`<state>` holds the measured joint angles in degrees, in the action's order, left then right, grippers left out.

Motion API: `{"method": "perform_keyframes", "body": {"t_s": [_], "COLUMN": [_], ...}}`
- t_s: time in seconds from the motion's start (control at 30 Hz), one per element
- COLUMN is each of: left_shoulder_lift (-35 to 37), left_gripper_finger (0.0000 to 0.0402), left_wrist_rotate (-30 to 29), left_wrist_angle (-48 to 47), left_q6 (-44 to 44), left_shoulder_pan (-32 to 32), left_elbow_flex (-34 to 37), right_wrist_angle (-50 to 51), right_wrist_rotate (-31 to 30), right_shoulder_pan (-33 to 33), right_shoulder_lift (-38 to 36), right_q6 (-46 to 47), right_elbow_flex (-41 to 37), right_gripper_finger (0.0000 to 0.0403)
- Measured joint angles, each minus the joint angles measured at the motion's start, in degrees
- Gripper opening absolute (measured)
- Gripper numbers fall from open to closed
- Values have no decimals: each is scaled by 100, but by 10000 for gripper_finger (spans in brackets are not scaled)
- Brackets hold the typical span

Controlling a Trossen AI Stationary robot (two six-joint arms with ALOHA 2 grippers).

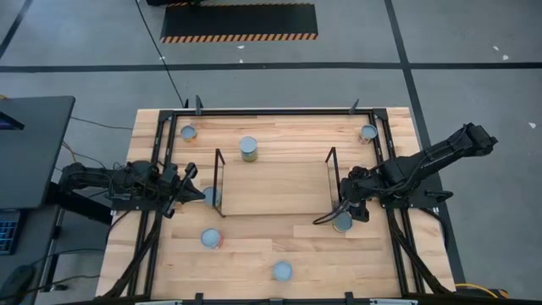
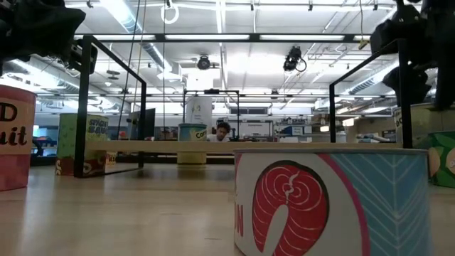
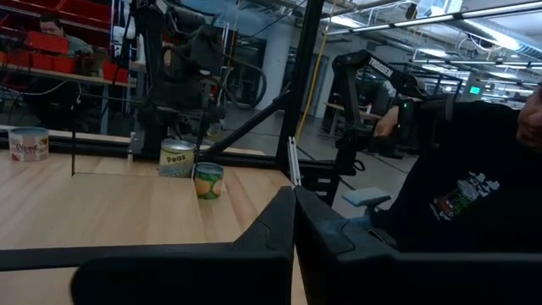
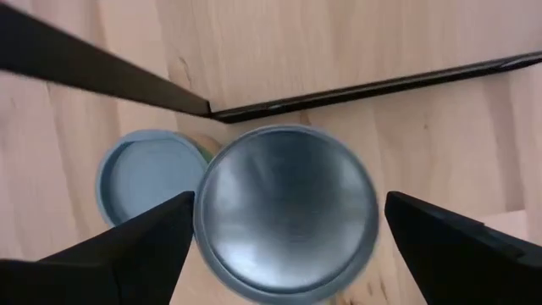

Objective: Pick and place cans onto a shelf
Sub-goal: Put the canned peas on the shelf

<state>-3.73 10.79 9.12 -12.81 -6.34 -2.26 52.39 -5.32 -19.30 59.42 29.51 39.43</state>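
Wooden table (image 1: 254,254): right end effector (image 4: 284,233) hangs spread astride a can (image 4: 286,212) at the shelf's (image 1: 275,186) four o'clock, ready to pinch. Left end effector (image 3: 295,246) waits, pressed together.

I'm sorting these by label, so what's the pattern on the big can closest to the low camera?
A red salmon-steak swirl on white beside teal chevrons on the can; low view shows it best.

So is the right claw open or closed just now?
Open. The right gripper points straight down with its two fingers spread either side of a can, a visible gap on one side, beside the shelf end.
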Motion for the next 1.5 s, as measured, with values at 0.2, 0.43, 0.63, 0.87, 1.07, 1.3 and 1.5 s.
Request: {"method": "perform_keyframes", "body": {"t_s": [0.2, 0.43, 0.63, 0.87, 1.07, 1.3, 1.5], "left_shoulder_lift": [-1, -2, 0, 0, 0, 0, 0], "left_gripper_finger": [11, 11, 11, 11, 11, 11, 11], "left_wrist_rotate": [0, 0, -2, 0, -1, 0, -1], "left_wrist_angle": [4, 5, 5, 7, 7, 7, 6], "left_q6": [0, 2, 0, 2, 0, 0, 2], "left_shoulder_pan": [1, 1, 1, 1, 1, -1, 0], "left_elbow_flex": [0, 0, 0, 0, 0, 0, 0], "right_wrist_angle": [-126, 49, 983, 2712, 3485, 2814, 1207], "right_wrist_rotate": [-126, -257, 40, -110, -588, -2348, -2305], "right_shoulder_pan": [-118, -137, -139, -137, -7, 466, 1138], "right_shoulder_lift": [-13, -34, -199, -227, -229, -158, 446], "right_q6": [185, 198, 154, -535, -975, -1623, -1097], "right_elbow_flex": [-116, -112, 308, 1919, 3209, 4143, 4183], "right_gripper_finger": [379, 323, 322, 324, 325, 326, 326]}}
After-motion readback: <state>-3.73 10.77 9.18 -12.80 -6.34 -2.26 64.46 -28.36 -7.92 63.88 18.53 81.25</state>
